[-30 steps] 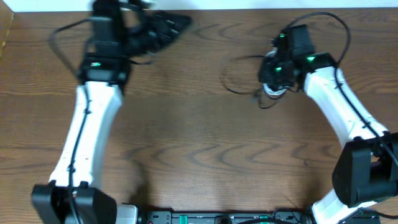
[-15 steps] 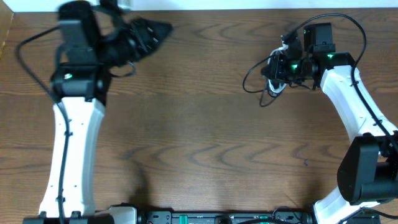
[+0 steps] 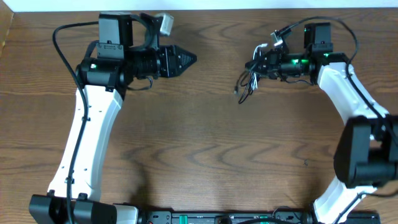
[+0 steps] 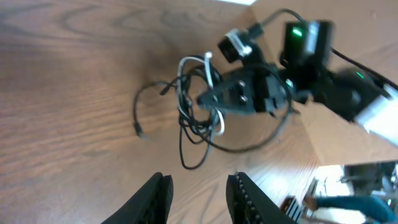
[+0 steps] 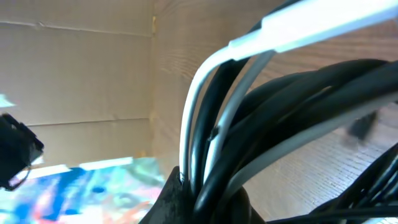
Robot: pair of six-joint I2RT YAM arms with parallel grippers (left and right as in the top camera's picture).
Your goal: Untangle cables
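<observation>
- Cables: black cords and one white cord, bunched at about 1 o'clock above the table in the overhead view. Their upper end is pinched by the right gripper, and loose strands trail from the grip toward 7 o'clock.
- The right gripper's jaws are closed on the bunch. Its wrist view shows black and white cords crammed between the fingers.
- The left gripper is narrowly parted and empty. It points toward 3 o'clock, straight at the cables, with bare wood between.
- In the left wrist view, the cables lie at 12 o'clock ahead of the fingers. A free black tail reaches toward 9 o'clock.
- Judgement: the left arm is the free one. Its approach runs along 3 o'clock, toward the loops hanging below the right grip.
</observation>
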